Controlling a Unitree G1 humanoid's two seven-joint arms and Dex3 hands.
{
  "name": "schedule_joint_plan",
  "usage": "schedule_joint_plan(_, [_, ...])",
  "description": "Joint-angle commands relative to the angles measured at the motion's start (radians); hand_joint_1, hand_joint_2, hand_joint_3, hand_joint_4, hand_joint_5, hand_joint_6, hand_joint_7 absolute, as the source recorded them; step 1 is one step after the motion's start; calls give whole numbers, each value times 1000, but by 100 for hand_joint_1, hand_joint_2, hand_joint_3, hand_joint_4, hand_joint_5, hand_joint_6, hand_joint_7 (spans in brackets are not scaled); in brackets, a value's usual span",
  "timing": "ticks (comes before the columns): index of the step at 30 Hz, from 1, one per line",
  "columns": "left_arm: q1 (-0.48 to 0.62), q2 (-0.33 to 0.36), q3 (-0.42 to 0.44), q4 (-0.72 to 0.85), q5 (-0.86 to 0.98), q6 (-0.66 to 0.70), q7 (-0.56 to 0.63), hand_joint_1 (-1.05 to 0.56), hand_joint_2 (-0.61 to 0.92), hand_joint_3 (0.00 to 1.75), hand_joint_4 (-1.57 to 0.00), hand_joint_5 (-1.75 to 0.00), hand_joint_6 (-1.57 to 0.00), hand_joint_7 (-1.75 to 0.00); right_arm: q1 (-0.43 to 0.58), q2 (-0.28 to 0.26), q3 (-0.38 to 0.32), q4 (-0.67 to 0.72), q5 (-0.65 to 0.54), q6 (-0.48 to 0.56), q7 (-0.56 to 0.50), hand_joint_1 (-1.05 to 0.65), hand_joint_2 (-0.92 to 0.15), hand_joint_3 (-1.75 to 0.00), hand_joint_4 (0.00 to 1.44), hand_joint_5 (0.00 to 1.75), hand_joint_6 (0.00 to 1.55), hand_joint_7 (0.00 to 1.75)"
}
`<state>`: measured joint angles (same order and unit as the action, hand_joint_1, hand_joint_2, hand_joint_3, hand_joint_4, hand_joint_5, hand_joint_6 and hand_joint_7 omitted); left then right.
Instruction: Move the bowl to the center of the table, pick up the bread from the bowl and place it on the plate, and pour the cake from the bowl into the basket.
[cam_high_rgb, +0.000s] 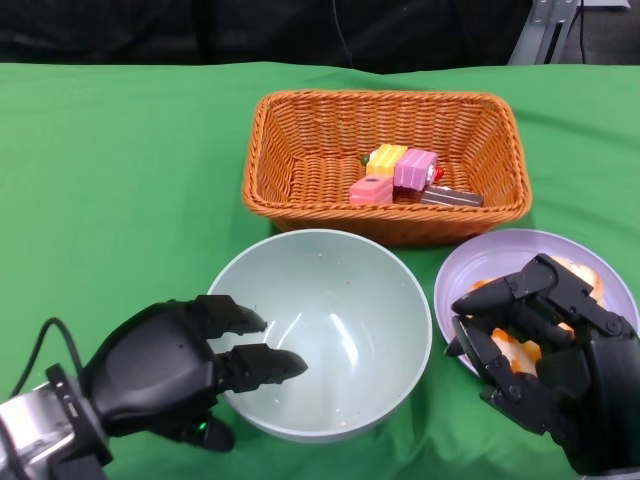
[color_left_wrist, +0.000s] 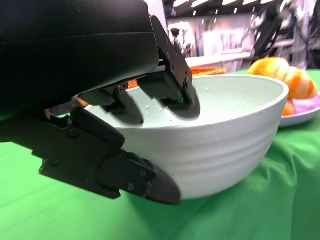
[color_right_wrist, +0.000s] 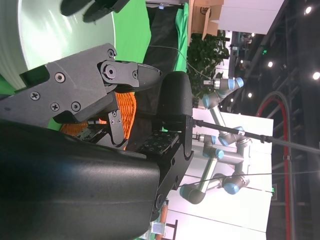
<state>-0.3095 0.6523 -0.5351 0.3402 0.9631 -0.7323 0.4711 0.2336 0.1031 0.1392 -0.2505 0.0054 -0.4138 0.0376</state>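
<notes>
Our left hand (cam_high_rgb: 180, 365) opens around the near-left rim of the empty bowl (cam_high_rgb: 330, 300), which sits before the basket (cam_high_rgb: 300, 130) holding the cake (cam_high_rgb: 400, 175). Our right hand (cam_high_rgb: 540, 340) hovers nearly shut over the bread (cam_high_rgb: 520, 350) on the plate (cam_high_rgb: 470, 265).

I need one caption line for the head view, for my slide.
Left hand opens around the empty bowl's rim; cake lies in the basket, bread on the plate.
</notes>
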Motion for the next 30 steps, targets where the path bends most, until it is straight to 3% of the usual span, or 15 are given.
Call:
schedule_joint_plan(1, [46,37,43,-69,-59,13,-102,-104,92,25,-15,0,-20,0,1,-7,-4,2,8,-15,0,-20,-78,-44,70,147,68,114])
schedule_joint_plan(9, [103,32,112,-140,-184,9,-270,-105,92,28,0,0,-2,0,4,-7,-3,2,3,-18,-2,-21,-78,-45,71,147,68,115])
schedule_joint_plan(11, [101,17,124,-116,-252,-19,-304,-105,92,44,0,0,0,0,2,-8,-3,7,6,-21,1,-19,-78,-46,71,147,67,117])
schedule_joint_plan(14, [114,-45,156,-57,-402,-68,-312,-105,92,56,0,0,-3,-1,3,-11,-4,8,6,-19,3,-19,-77,-48,70,148,67,118])
schedule_joint_plan(16, [124,-121,175,-5,-603,-120,-346,-99,92,47,-12,-6,-15,-5,4,-11,-5,11,7,-20,3,-19,-76,-49,70,148,66,119])
schedule_joint_plan(17, [127,-167,183,17,-726,-142,-374,-66,91,32,-37,-17,-36,-10,4,-9,-5,12,9,-21,2,-20,-75,-49,70,148,66,119])
schedule_joint_plan(20, [126,-280,204,51,-1003,-157,-466,-34,92,23,-70,-28,-68,-14,2,-7,-8,25,8,-32,1,-21,-75,-50,71,148,66,118])
schedule_joint_plan(21, [125,-312,213,54,-1071,-150,-494,-24,92,23,-76,-56,-83,-22,1,-8,-10,31,8,-36,2,-21,-74,-50,71,148,66,118])
schedule_joint_plan(22, [125,-333,222,55,-1115,-144,-520,-20,92,25,-72,-77,-88,-27,1,-8,-11,34,8,-38,2,-22,-74,-50,71,148,66,118])
schedule_joint_plan(24, [126,-367,246,30,-1203,-104,-575,-17,92,27,-70,-102,-93,-37,1,-9,-11,39,10,-36,4,-22,-74,-50,71,148,66,118])
schedule_joint_plan(26, [133,-403,275,-27,-1322,-14,-647,-16,92,31,-71,-134,-85,-86,1,-12,-13,48,15,-40,10,-21,-74,-51,70,149,65,119])
schedule_joint_plan(30, [157,-430,328,-128,-1481,192,-779,-12,92,41,-74,-151,-83,-109,-5,-20,-20,79,34,-68,28,-20,-74,-51,69,150,65,120])
